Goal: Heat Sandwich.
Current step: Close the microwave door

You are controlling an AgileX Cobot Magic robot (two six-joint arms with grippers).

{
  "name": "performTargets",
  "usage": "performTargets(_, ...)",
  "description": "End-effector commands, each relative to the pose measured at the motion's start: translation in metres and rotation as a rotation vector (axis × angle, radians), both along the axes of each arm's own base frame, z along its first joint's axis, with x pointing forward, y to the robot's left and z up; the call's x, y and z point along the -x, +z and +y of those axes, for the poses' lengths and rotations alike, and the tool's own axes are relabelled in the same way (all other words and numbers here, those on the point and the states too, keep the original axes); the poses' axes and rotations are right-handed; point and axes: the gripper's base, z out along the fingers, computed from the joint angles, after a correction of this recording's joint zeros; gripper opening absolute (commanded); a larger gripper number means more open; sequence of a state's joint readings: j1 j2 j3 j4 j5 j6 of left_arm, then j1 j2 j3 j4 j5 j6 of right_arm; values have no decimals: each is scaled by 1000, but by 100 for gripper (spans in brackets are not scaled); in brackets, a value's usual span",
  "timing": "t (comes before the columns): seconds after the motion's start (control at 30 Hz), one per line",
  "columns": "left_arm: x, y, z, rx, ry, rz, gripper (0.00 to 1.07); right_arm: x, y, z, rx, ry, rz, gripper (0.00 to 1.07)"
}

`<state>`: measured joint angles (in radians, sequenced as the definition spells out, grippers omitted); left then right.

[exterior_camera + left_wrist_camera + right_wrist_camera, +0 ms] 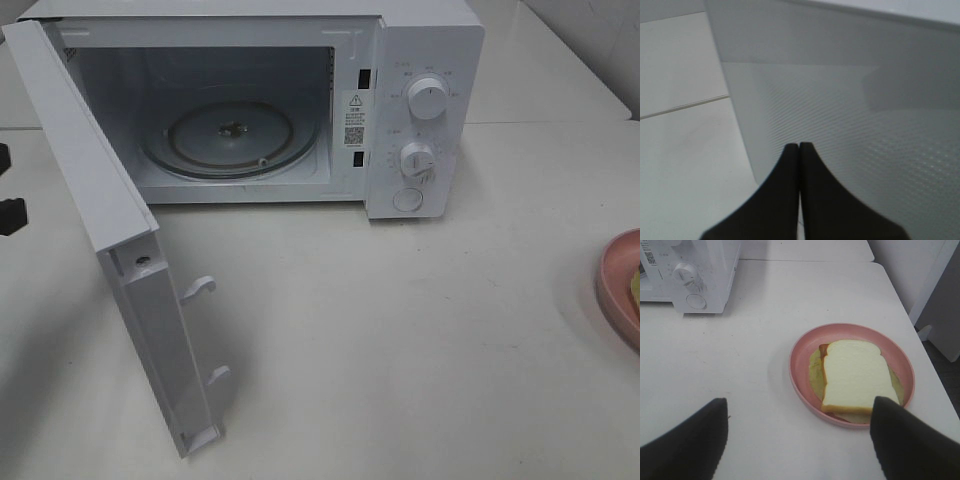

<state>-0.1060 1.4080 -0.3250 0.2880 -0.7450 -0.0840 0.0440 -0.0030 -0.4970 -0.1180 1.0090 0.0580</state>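
- Right wrist view: sandwich (855,377) sat on the pink plate (802,355), on the tabletop (755,340), well apart from the microwave (690,275) and out past its knob side.
- Right gripper (797,440) jaws were spread wide, empty, hovering near the plate's edge.
- Left gripper (799,150) jaws were pressed together, holding nothing, just beside the microwave door (100,200).
- Door stood fully open, turntable (230,135) bare.
- Likely step: close the microwave door with the left gripper.
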Motion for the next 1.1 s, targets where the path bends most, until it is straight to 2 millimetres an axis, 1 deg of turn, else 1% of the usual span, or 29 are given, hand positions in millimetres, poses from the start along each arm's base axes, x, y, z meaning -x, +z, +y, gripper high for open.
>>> performTargets(0.03,-8,-2,-12,16,-51,-24,0,4,0,0,6,-6,-37,76)
performTargets(0.07,-8,-2,-12,16,-51,-24,0,4,0,0,6,-6,-37,76)
performTargets(0.2,-16,-7,-28,25,-103,-19,0,4,0,0,6,-6,-37,76)
performTargets(0.27,-18,-7,-31,28,-114,-21,0,4,0,0,6,-6,-37,76)
performTargets(0.3,-20,-8,-39,38,-133,-23,0,4,0,0,6,-6,-37,76)
performTargets(0.33,-21,-9,-43,41,-143,-20,0,4,0,0,6,-6,-37,76)
performTargets(0.37,-21,-9,-43,41,-143,-20,0,4,0,0,6,-6,-37,76)
performTargets(0.43,-25,-10,-53,53,-154,-12,0,4,0,0,6,-6,-37,76)
performTargets(0.57,-29,-13,-61,63,-161,1,0,4,0,0,6,-6,-37,76)
performTargets(0.63,-34,-13,-71,82,-162,1,0,4,0,0,6,-6,-37,76)
performTargets(0.7,-34,-13,-74,89,-164,1,0,4,0,0,6,-6,-37,76)
performTargets(0.8,-40,-12,-89,111,-163,-3,0,4,0,0,6,-6,-37,76)
performTargets(0.83,-40,-12,-89,111,-163,-3,0,4,0,0,6,-6,-37,76)
performTargets(0.87,-44,-10,-96,110,-167,-14,0,4,0,0,6,-6,-37,76)
performTargets(0.93,-47,-10,-105,113,-178,-16,0,4,0,0,6,-6,-37,76)
performTargets(1.0,-48,-9,-108,117,-184,-19,0,4,0,0,6,-6,-37,76)
performTargets(1.03,-51,-8,-117,124,-193,-16,0,4,0,0,6,-6,-37,76)
performTargets(1.1,-56,-7,-124,133,-193,-11,0,4,0,0,6,-6,-37,76)
